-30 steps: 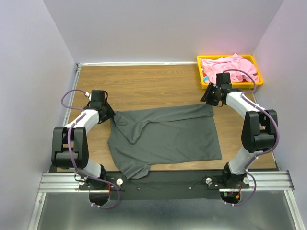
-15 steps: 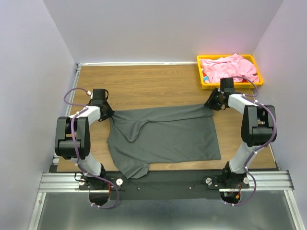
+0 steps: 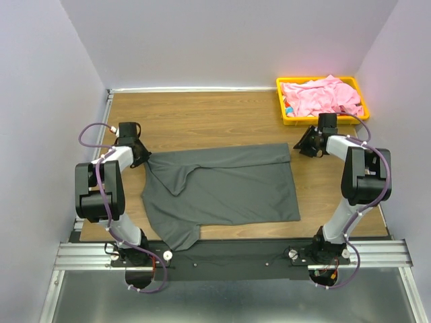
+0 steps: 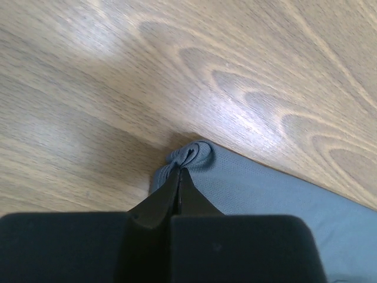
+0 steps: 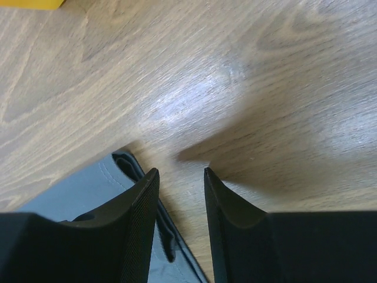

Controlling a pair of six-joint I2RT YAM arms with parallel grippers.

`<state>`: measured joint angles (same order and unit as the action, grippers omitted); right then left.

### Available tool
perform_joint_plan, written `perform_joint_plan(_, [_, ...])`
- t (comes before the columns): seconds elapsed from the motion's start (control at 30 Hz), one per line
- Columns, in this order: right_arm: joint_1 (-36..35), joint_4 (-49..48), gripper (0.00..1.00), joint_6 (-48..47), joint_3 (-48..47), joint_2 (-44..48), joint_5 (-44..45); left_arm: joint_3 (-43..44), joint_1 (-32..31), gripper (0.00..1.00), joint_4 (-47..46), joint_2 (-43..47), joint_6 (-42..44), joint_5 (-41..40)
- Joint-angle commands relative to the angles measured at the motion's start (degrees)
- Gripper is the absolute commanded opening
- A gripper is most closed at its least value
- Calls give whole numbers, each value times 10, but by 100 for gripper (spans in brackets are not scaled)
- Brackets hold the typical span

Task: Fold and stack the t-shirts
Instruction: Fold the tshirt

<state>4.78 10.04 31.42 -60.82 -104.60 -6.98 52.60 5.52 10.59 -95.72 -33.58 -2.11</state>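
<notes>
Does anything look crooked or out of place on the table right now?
The grey t-shirt lies skewed and rumpled at its left side, one corner pinched in the left claw. The right claw is open beside the other corner.

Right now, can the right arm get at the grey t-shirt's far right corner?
Probably yes. The right pincer is open right beside that corner of the grey t-shirt, with only bare tabletop around it; a short shift toward the cloth should do.

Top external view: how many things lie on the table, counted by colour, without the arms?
Dark grey t-shirt: 1
Pink t-shirt: 1
Yellow tray: 1
Total: 3
A small blue and red bit in the tray is unclear, not counted.
</notes>
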Motion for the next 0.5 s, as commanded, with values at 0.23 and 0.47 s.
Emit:
perform_joint_plan(0.23, [1, 38, 45, -16, 14, 68, -54, 11, 3, 20, -1, 33, 26, 36])
perform_joint_plan(0.47, [-42, 41, 46, -9, 25, 108, -90, -1, 3, 61, 17, 120, 15, -53])
